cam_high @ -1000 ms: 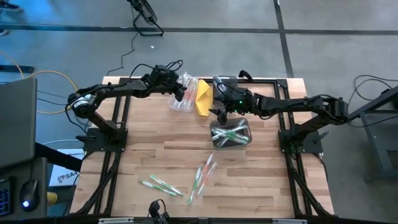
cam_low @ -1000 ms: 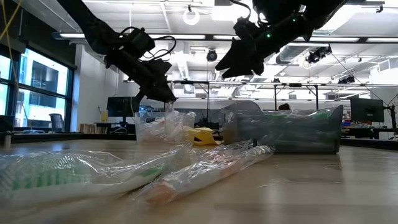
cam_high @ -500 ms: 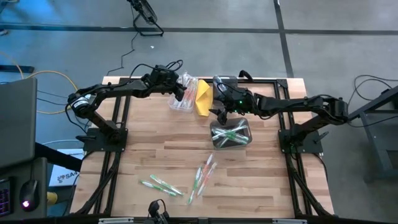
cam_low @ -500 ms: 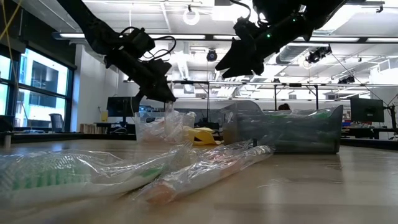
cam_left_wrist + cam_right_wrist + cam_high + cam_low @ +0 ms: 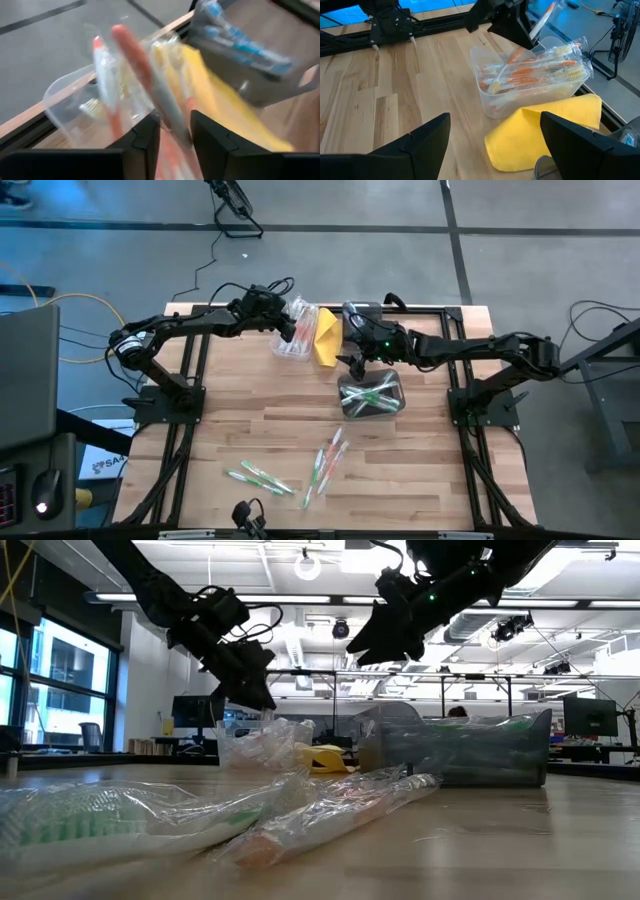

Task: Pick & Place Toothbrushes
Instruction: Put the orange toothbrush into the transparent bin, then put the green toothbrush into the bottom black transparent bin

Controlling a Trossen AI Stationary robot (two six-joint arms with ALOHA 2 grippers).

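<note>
Toothbrushes point(image 5: 326, 461) in plain, unlettered wrappers

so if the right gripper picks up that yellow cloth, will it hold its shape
Probably not. The yellow cloth lies folded and rumpled, so it looks floppy and would likely drape and unfold. It seems thin and light; pushed, it may bunch against the clear bin beside it.

Wrapped toothbrushes point(image 5: 322, 463) loose on table; others in bins.

Grey floor point(image 5: 560, 240), tall windows point(image 5: 60, 690), ceiling lights point(image 5: 307, 562), monitors point(image 5: 590, 717)
</note>
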